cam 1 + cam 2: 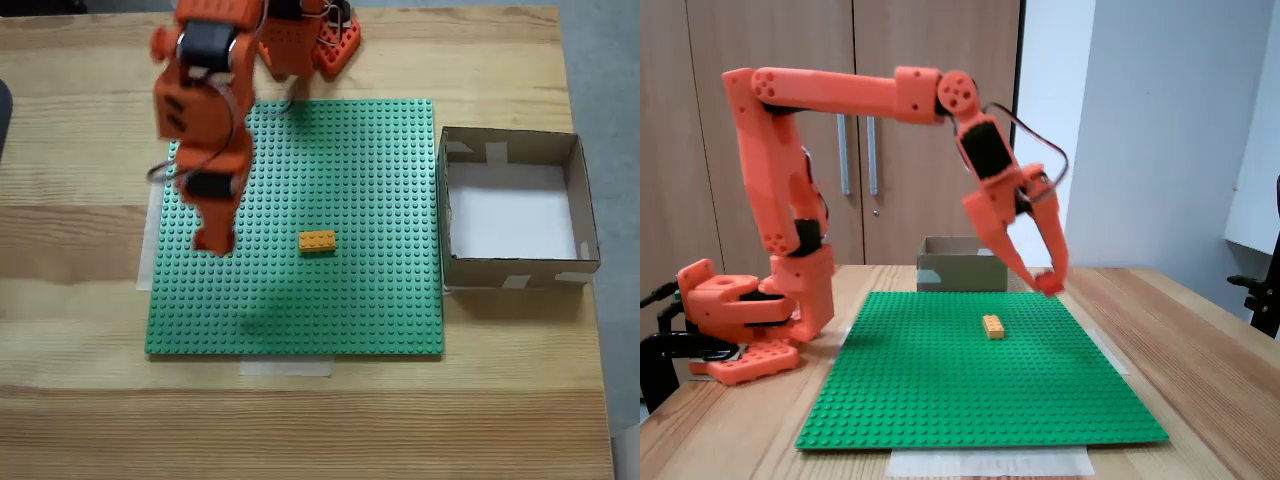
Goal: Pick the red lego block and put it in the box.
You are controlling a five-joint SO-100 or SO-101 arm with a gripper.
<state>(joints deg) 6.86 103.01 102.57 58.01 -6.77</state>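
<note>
In a fixed view from the side, my orange gripper [1043, 283] hangs a little above the far right part of the green baseplate [940, 400]. It is shut on the small red lego block [1051, 286], pinched at its fingertips. In a fixed view from above, the gripper [214, 240] is over the plate's left side, and the block blends into the fingertips. The brown cardboard box [452, 205] with a white bottom stands off the plate's right edge. From the side, the box [950, 270] sits behind the gripper at the plate's far end.
A yellow-orange brick [317, 241] lies near the middle of the baseplate [350, 310], also visible as the brick [993, 326] from the side. The arm's base [735, 320] stands at one plate edge. Bare wooden table [80, 400] surrounds the plate.
</note>
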